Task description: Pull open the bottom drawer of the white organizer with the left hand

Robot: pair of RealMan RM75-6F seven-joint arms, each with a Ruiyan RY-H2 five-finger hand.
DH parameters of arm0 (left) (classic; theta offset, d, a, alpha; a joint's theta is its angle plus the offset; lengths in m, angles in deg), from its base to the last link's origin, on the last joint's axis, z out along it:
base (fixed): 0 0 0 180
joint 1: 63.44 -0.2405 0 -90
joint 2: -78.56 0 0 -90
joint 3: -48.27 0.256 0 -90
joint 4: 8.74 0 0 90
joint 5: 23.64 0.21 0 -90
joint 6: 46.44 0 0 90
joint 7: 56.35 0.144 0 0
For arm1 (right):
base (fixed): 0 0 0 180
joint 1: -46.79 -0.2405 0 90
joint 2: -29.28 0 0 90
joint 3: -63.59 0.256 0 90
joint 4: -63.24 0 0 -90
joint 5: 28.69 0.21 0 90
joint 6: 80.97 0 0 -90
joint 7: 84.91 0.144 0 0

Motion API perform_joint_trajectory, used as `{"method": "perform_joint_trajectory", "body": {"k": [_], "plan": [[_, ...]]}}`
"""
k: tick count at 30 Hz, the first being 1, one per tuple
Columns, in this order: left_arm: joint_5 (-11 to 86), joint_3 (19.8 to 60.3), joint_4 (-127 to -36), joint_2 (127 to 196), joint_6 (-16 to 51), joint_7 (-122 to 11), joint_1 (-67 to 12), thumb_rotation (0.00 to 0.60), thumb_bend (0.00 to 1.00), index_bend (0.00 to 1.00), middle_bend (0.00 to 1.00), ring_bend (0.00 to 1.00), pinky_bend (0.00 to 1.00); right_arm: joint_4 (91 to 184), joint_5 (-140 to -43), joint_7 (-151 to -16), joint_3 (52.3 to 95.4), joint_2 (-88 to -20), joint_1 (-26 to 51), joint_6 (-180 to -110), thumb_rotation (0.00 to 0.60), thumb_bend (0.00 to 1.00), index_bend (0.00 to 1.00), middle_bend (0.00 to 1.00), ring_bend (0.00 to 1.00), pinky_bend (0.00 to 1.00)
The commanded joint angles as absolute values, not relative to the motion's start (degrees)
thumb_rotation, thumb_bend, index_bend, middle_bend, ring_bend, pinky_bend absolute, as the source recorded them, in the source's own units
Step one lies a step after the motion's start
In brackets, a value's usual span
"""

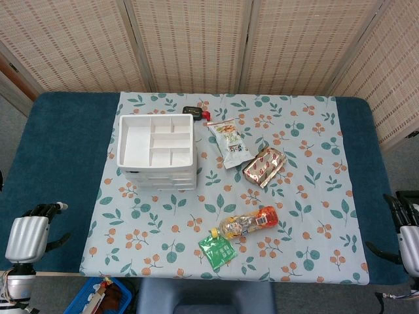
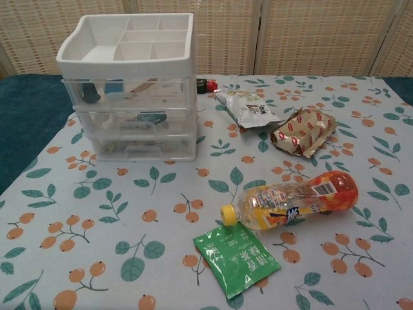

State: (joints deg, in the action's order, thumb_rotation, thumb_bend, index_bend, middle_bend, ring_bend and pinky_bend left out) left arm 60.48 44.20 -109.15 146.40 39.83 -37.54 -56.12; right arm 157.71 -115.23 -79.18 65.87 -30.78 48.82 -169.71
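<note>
Three drawers stack in the white organizer (image 2: 129,90) at the surface's far left, so bring your left hand (image 1: 29,237), fingers loosely apart and empty, to the bottom drawer (image 2: 145,148) and pull straight toward yourself.

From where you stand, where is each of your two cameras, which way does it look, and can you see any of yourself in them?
Head view: sits high, looking steeply down on the table, the white organizer and the snacks; my left hand and right hand show at the bottom corners, fingers holding nothing.
Chest view: sits lower, looking forward across the cloth at the organizer's drawer fronts; none of my body shows.
Both share the organizer, the bottle, the green sachet and the red-patterned packet.
</note>
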Motion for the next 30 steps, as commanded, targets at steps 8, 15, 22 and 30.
{"method": "perform_joint_trajectory", "body": {"k": [8,15,22,30], "plan": [[60.56,44.24,-109.89,146.06,39.31,-38.89,-55.92,0.600,0.11,0.35,0.43,0.35,0.50,157.84,-115.20,-79.23,65.94,-30.60,48.40,-169.03,0.600,0.08,0.00,0.10,0.04,0.13],[60.89,44.37,-109.88,146.00,39.39,-38.41,-55.91,0.600,0.11,0.35,0.43,0.35,0.50,157.25,-116.51,-78.89,65.51,-30.83,47.69,-168.22,0.600,0.08,0.00,0.10,0.04,0.13],[61.04,44.53,-109.79,145.96,39.62,-38.85,-56.14,0.600,0.11,0.35,0.43,0.35,0.50,157.61,-118.49,-79.53,64.98,-30.63,46.57,-167.29,0.600,0.08,0.00,0.10,0.04,0.13],[61.44,44.59,-109.19,145.97,38.20,-41.42,-55.35,0.600,0.11,0.36,0.44,0.39,0.52,158.41,-117.88,-79.95,65.40,-30.16,47.04,-168.68,0.600,0.08,0.00,0.10,0.04,0.13]]}}
